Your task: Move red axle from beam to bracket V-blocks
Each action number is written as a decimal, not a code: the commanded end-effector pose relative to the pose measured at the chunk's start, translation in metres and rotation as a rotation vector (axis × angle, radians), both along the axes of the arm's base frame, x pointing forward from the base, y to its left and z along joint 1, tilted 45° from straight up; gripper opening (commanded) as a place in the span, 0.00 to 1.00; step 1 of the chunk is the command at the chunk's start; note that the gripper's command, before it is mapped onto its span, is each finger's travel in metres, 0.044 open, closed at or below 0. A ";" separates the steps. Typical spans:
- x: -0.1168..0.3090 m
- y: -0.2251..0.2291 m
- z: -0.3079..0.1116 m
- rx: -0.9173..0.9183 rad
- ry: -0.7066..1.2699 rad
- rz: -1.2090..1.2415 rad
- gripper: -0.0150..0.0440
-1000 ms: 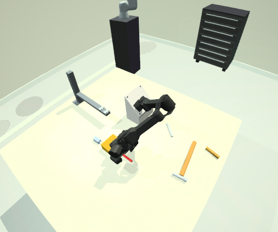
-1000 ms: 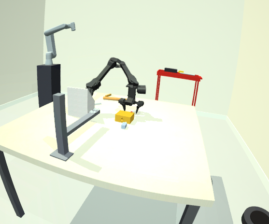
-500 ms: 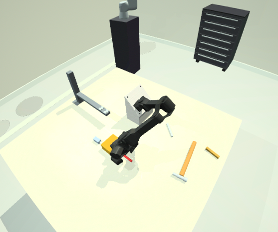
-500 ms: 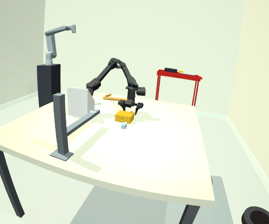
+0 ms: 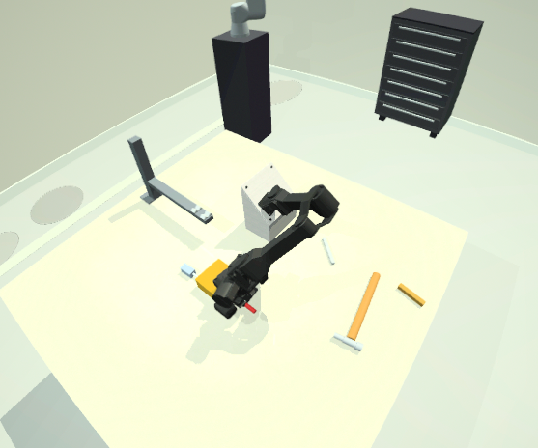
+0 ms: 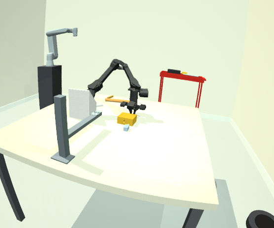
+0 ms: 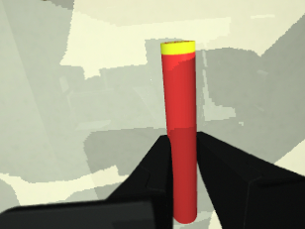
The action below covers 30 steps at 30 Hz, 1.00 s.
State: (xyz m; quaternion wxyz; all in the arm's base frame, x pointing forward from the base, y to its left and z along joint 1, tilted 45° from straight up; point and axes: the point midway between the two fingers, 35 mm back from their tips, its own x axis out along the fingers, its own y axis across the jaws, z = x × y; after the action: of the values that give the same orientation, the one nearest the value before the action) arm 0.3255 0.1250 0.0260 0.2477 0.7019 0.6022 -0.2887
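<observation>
The red axle [image 5: 250, 307] [image 7: 179, 93] has a yellow band at one end. My gripper [image 6: 133, 113] [image 7: 180, 141] is shut on the axle, with a black finger against each side in the wrist view. The beam, a yellow block [image 5: 212, 276] [image 6: 127, 116], lies right beside the gripper, with a round hole in its face in the exterior view. The arm hides where axle and beam meet, so I cannot tell whether the axle is still inside. The grey bracket [image 5: 175, 195] [image 6: 83, 126] carries pale V-blocks [image 5: 201, 211] [image 6: 96, 113] at its arm's end, with no axle on them.
A small light-blue block [image 5: 187, 270] [image 6: 126, 128] lies beside the beam. The white stand [image 5: 255, 212] [image 6: 79, 103] is by the arm's base. A hammer [image 5: 364, 306], a pale rod [image 5: 328, 250] and a yellow bar [image 5: 411, 294] lie on the table. The bracket's post [image 5: 141, 159] [image 6: 61, 125] stands tall.
</observation>
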 end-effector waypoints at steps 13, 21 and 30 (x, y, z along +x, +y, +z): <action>0.003 -0.026 0.021 -0.012 0.001 -0.001 0.25; 0.002 -0.066 0.055 -0.018 0.005 -0.003 0.25; -0.002 -0.104 0.088 -0.009 0.013 -0.011 0.25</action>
State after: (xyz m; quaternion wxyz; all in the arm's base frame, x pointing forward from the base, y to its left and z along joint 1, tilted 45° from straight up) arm 0.3246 0.0288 0.1059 0.2474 0.7017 0.5969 -0.3001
